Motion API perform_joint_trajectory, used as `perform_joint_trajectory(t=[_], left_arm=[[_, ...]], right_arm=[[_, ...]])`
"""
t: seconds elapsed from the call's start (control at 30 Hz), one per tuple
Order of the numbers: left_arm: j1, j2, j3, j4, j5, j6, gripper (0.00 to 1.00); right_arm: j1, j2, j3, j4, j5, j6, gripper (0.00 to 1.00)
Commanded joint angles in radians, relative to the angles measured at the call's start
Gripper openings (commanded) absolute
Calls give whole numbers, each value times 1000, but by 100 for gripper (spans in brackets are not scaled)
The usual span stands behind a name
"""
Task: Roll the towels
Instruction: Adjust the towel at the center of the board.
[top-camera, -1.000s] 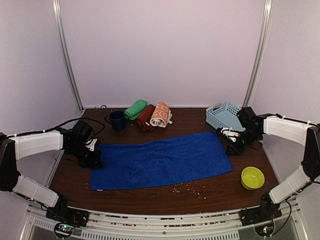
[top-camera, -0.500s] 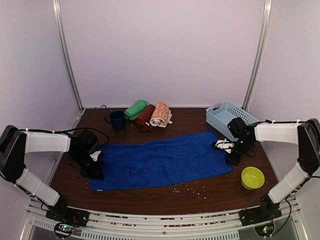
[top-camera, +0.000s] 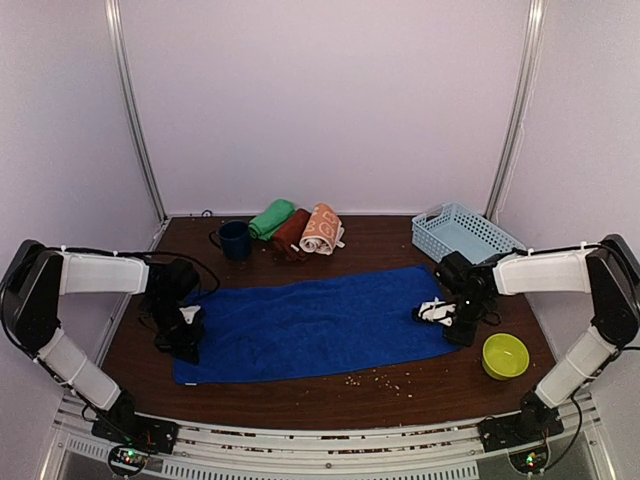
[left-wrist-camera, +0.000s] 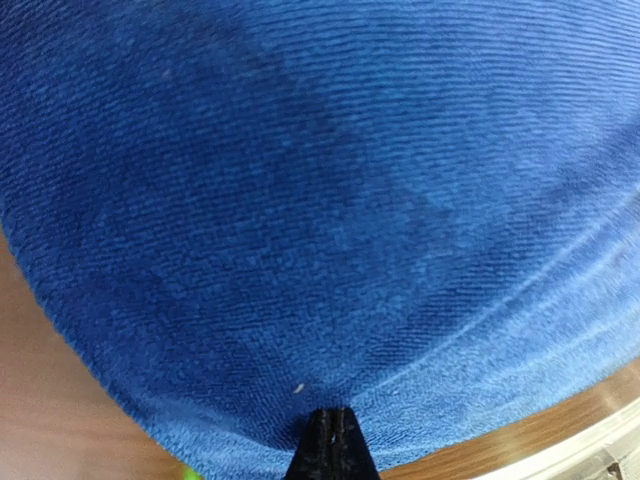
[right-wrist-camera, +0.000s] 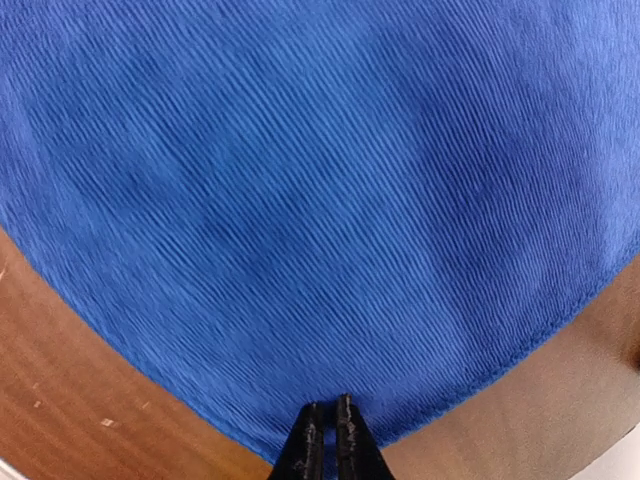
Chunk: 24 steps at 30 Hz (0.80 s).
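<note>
Four towels (top-camera: 310, 325); one mug (top-camera: 235, 240), basket (top-camera: 466, 236), bowl (top-camera: 505, 356).

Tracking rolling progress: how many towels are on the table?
4. A blue towel lies flat mid-table; a green towel, a maroon towel and an orange towel sit rolled at the back beside the mug.

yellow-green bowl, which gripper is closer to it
Right. The right gripper is at the right end of the blue towel, close beside the yellow-green bowl. The left gripper is at the towel's far left end, a full towel length away.
</note>
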Motion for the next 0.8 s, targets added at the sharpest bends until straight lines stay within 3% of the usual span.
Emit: perform_joint_trajectory(t=[0.0, 0.27, 0.5, 0.63, 0.7, 0.77], left_arm=[[17, 8, 32, -139, -134, 1, 2], [34, -10, 49, -175, -139, -3, 7], [94, -44, 293, -170, -229, 21, 15], [182, 66, 396, -58, -216, 69, 10], [192, 120, 438, -13, -221, 80, 2], [192, 144, 457, 16, -170, 91, 0]], right_arm=[[22, -65, -23, -139, -1, 23, 8], [95, -148, -12, -230, -61, 40, 7], [80, -156, 119, -272, -111, 20, 7], [48, -90, 148, -238, -99, 4, 8], [45, -73, 133, -201, -83, 1, 8], [45, -66, 108, -171, -74, -3, 8]])
